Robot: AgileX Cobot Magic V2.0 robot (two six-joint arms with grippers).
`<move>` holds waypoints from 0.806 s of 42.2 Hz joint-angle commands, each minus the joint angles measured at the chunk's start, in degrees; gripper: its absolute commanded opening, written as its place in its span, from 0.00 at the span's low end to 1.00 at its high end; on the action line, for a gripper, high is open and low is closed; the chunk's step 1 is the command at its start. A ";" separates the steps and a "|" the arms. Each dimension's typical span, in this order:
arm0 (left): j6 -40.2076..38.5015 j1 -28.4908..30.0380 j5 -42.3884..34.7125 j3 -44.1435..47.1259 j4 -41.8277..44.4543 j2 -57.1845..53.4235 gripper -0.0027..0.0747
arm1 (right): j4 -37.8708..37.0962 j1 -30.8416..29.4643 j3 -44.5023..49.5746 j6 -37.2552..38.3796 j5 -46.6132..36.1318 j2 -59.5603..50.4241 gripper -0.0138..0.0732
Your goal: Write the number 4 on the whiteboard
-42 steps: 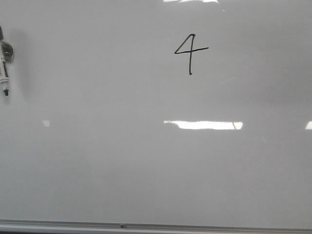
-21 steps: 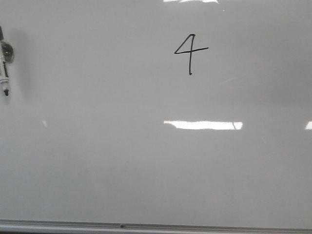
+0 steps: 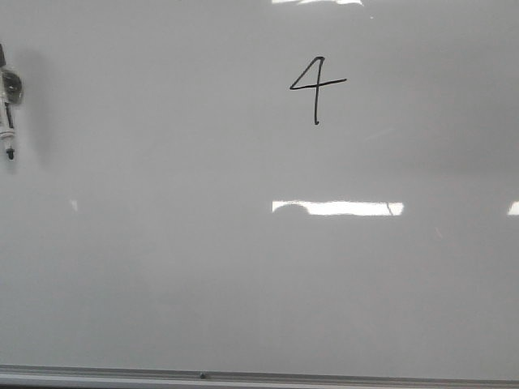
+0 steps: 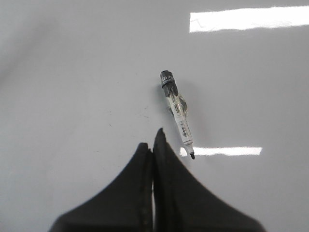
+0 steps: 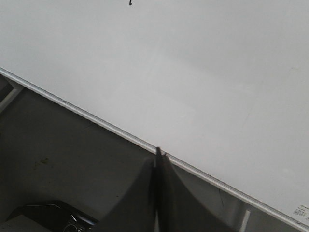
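Nothing's moved lately: number 4 done, marker lying at far left of whiteboard.
Both tools, left and right, are closed and empty; just pull clear without smudging ink.

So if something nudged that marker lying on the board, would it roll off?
Probably it wouldn't roll freely: the marker looks like a slim round barrel with a clear, round lump on its side, lying on the glossy whiteboard, which likely offers little grip. It seems stiff and light. Its tip looks uncapped, so a push might smear ink.

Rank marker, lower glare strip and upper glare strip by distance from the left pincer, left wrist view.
1. Marker, just beyond the left pincer; lower glare strip at its nib, too close to call.
2. Upper glare strip, farthest across the whiteboard.
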 commanded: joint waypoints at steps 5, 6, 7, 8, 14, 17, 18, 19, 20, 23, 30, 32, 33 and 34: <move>-0.12 0.02 -4.73 0.32 -0.18 -0.87 0.01 | -0.33 -0.07 -1.49 0.01 -3.40 0.33 0.08; -0.12 0.02 -4.73 0.32 -0.18 -0.87 0.01 | -0.33 -0.07 -1.49 0.01 -3.40 0.33 0.08; -0.12 0.02 -4.73 0.32 -0.18 -0.87 0.01 | -0.33 -0.07 -1.49 0.01 -3.40 0.33 0.08; -0.12 0.02 -4.73 0.32 -0.18 -0.87 0.01 | -0.33 -0.07 -1.49 0.01 -3.40 0.33 0.08; -0.12 0.02 -4.73 0.32 -0.18 -0.87 0.01 | -0.33 -0.07 -1.49 0.01 -3.40 0.33 0.08; -0.12 0.02 -4.73 0.32 -0.18 -0.87 0.01 | -0.22 -0.01 -1.17 0.01 -3.69 -0.54 0.08; -0.12 0.02 -4.73 0.32 -0.18 -0.87 0.01 | -0.22 -0.24 -0.92 0.01 -3.70 -1.03 0.08; -0.12 0.02 -4.73 0.32 -0.18 -0.77 0.01 | -0.11 -0.89 -0.62 0.01 -3.98 -1.82 0.08; -0.12 0.02 -4.73 0.32 -0.18 -0.77 0.01 | 0.11 -1.81 -0.09 0.01 -4.13 -2.41 0.08; -0.12 0.02 -4.73 0.32 -0.18 -0.77 0.01 | -0.67 -5.24 1.92 0.01 -6.02 -5.11 0.08; -0.12 0.02 -4.73 0.32 -0.18 -0.77 0.01 | -0.98 -15.03 12.27 0.01 -18.97 -12.71 0.08; -0.12 0.02 -4.73 0.32 -0.18 -0.77 0.01 | -0.98 -18.08 17.04 0.01 -24.52 -15.91 0.08; -0.12 0.02 -4.73 0.32 -0.18 -0.77 0.01 | -0.98 -19.66 19.75 0.01 -27.36 -17.67 0.08; -0.12 0.02 -4.73 0.32 -0.18 -0.77 0.01 | -0.98 -20.87 21.90 0.01 -29.59 -19.38 0.08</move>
